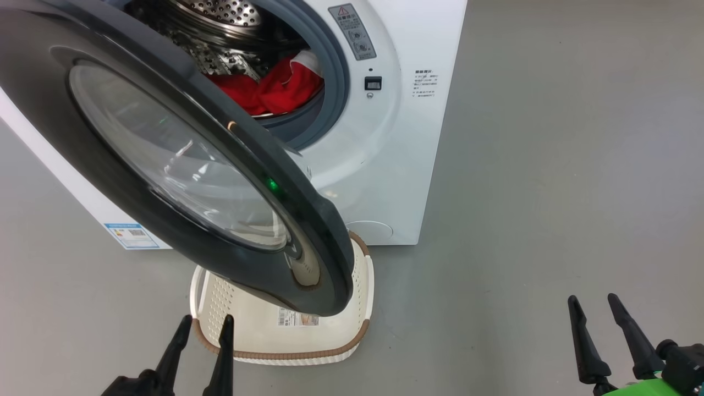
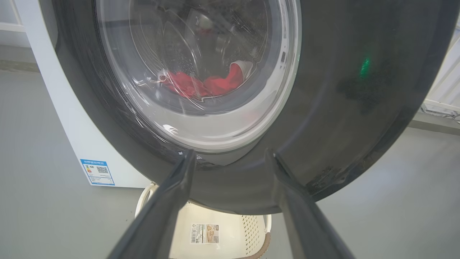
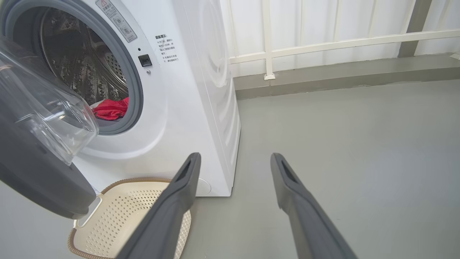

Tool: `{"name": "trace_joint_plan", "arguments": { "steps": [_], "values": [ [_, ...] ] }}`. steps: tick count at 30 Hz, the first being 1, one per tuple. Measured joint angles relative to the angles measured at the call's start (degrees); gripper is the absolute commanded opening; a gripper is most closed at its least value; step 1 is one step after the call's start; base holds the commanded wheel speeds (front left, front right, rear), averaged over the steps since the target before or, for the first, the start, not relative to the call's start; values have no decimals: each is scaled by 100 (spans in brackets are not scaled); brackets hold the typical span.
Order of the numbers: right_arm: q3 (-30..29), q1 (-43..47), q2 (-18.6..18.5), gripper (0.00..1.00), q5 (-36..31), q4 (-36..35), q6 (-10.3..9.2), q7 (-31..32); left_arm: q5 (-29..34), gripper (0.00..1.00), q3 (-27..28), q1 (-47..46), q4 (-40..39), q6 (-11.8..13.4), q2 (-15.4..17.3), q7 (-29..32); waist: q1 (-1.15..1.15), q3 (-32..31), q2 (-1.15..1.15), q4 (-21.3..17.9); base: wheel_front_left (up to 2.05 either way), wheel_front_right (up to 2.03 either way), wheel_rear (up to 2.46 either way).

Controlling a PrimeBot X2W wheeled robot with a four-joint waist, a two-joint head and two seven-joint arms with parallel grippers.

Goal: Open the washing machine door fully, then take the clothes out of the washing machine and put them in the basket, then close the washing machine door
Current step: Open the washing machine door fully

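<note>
Inside drum (image 1: 220, 12), maybe two clothes (image 1: 269, 91), one basket (image 1: 286, 356), left gripper (image 1: 208, 319), right gripper (image 1: 592, 297) both spread

The left gripper (image 1: 208, 320) and right gripper (image 1: 592, 298) each have two long, black, tapering fingers (image 1: 584, 341). Close up they are matte dark grey, with a narrow slot near each tip. A bright green part (image 1: 641, 388) adjoins the right gripper's base.

Door (image 1: 176, 159) glossy blk rim w/ clear glass, drum (image 1: 231, 14) shiny perforated steel, clothes (image 1: 264, 91) red cloth, basket (image 1: 367, 291) cream plastic.
</note>
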Motion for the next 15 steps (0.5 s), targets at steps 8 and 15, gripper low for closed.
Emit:
{"name": "trace_joint_plan", "arguments": {
  "steps": [8, 15],
  "values": [
    [248, -3, -29, 49, 32, 1, 0, 0, 0, 100, -19, 0, 1, 0, 0, 0, 0, 13, 0, 19, 0, 0, 0],
    [815, -43, -171, 0, 577, -81, 0, 0, 0, 100, -43, -1, 2, 0, 0, 0, 0, 26, 0, 70, 0, 0, 0]
  ]
}}
